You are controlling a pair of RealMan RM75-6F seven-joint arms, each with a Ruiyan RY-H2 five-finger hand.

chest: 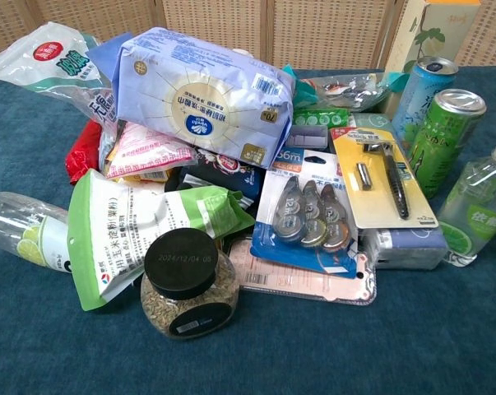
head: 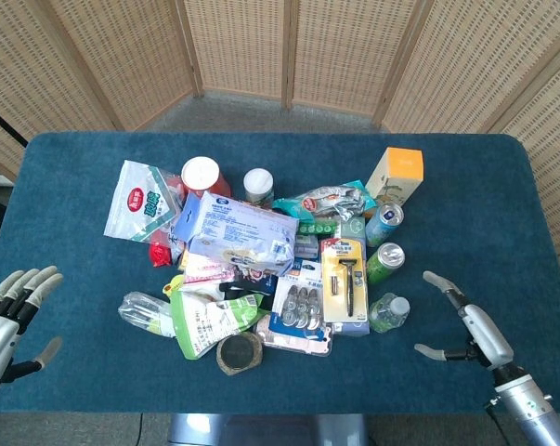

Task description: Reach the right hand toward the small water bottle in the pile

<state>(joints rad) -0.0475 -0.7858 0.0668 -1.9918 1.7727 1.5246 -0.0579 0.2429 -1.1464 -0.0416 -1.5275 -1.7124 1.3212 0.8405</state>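
Note:
The small water bottle [head: 388, 312] with a white cap and green label lies at the right edge of the pile; in the chest view the small water bottle [chest: 478, 207] is at the far right. My right hand [head: 470, 323] hovers over the blue cloth just right of the bottle, turned edge-on, fingers spread, holding nothing, a short gap from the bottle. My left hand [head: 10, 316] is at the table's near left edge, fingers apart and empty. Neither hand shows in the chest view.
Two cans, green [head: 385, 261] and blue [head: 384, 223], stand just behind the bottle. A razor pack [head: 345, 283] lies to its left. A tissue pack [head: 242, 232], a dark-lidded jar [head: 238, 353] and a second clear bottle [head: 146, 312] fill the pile. A carton [head: 395, 177] stands behind.

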